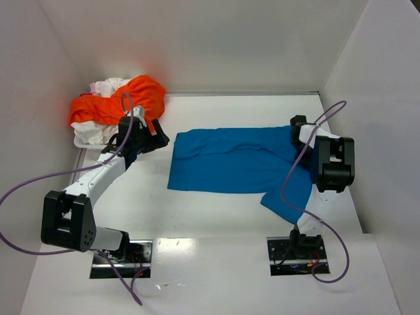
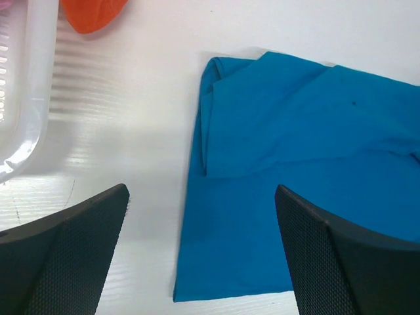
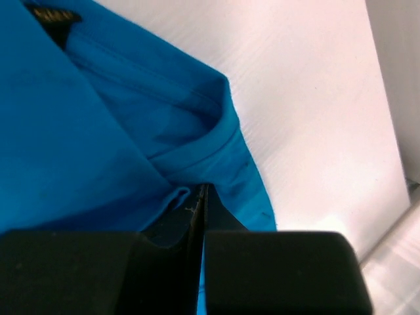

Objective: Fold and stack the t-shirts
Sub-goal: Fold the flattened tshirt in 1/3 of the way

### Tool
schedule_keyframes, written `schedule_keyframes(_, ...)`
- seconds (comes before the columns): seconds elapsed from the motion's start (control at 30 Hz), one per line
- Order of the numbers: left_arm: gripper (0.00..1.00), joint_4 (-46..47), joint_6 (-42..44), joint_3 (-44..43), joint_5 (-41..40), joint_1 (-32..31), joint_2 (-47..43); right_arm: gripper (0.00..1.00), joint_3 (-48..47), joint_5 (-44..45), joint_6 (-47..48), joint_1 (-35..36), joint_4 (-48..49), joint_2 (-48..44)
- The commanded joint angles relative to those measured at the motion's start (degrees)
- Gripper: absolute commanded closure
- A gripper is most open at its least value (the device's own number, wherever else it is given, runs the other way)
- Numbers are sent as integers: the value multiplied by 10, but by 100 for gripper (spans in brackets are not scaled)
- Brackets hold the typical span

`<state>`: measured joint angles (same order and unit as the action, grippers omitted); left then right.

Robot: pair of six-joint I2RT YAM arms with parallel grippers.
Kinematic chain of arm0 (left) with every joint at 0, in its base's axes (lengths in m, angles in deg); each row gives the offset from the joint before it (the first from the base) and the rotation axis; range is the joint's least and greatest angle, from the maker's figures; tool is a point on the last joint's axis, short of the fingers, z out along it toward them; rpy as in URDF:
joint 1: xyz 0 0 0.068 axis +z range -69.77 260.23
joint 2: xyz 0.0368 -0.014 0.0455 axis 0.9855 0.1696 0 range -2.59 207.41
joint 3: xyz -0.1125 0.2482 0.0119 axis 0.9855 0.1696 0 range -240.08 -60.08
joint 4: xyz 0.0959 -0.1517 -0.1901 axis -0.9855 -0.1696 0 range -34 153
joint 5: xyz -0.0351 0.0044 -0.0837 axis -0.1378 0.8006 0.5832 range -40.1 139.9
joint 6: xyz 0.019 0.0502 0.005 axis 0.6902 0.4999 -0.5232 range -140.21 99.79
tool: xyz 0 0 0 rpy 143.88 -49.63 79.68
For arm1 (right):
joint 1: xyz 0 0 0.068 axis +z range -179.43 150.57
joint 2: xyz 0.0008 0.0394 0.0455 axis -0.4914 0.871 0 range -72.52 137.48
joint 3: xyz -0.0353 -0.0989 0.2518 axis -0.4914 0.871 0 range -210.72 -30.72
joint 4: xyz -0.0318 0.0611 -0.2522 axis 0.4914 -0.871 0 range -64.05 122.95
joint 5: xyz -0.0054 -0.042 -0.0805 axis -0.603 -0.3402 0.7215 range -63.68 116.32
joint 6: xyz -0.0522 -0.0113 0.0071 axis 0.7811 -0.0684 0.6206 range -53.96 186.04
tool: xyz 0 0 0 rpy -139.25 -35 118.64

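On the table, seen from above: a blue t-shirt (image 1: 236,164) is spread out flat across the middle of the table (image 1: 197,216), with one sleeve trailing toward the near right.
Heap at the far left: an orange t-shirt (image 1: 141,95) is bunched on top of white and pinkish t-shirts (image 1: 108,86), apart from the blue one.
Left arm, top view: the left gripper (image 1: 149,136) is seen between the heap and the left edge of the blue cloth.
Right arm, top view: the right gripper (image 1: 296,131) is set at the far right corner of the blue cloth.
Left wrist view, cloth: the blue t-shirt (image 2: 295,164) is shown plain, bright and mostly smooth. Its left edge is doubled over into a narrow fold near the far corner.
Left wrist view, jaws: the left gripper (image 2: 200,193) is spread wide above the shirt's left edge and the bare table, and nothing is held between its fingers (image 2: 72,249).
Left wrist view, margin: a clear bin (image 2: 29,98) is seen at the left, and a scrap of the orange t-shirt (image 2: 95,14) at the top.
Right wrist view, cloth: the collar band of the blue t-shirt (image 3: 85,131) is shown, with a dark neck label (image 3: 56,16) at the upper left.
Right wrist view, jaws: the right gripper (image 3: 200,193) is pressed together, and a small curled fold of blue cloth just beside the collar is pinched at its tips.
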<state>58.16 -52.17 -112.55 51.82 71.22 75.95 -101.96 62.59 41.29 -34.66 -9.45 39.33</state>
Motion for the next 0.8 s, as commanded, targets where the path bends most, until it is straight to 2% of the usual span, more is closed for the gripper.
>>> schedule_keyframes(0.0,0,26,-9,-1,21,2,-1,97,-20,-19,-6,-7,49,-48)
schedule_keyframes(0.1,0,38,-9,-1,37,2,6,85,-7,-73,-6,13,67,-103)
schedule_keyframes(0.13,0,38,-9,-1,48,2,6,74,7,-88,-6,30,90,-142)
schedule_keyframes(0.2,0,38,1,-18,56,2,27,67,19,-142,-6,45,114,-182)
schedule_keyframes(0.23,0,38,1,-28,56,2,35,53,25,-165,0,52,138,-202)
schedule_keyframes(0.27,0,38,8,-39,61,2,43,50,33,-188,0,58,150,-237)
schedule_keyframes(0.33,0,38,14,-69,66,8,72,46,44,-271,0,66,176,-268)
schedule_keyframes(0.43,0,38,14,-101,93,8,114,46,64,-363,-13,80,235,-310)
schedule_keyframes(0.53,1,44,26,-127,136,8,160,46,70,-396,-21,110,267,-315)
schedule_keyframes(0.77,4,26,46,-204,205,8,259,46,46,-391,-21,196,289,-244)
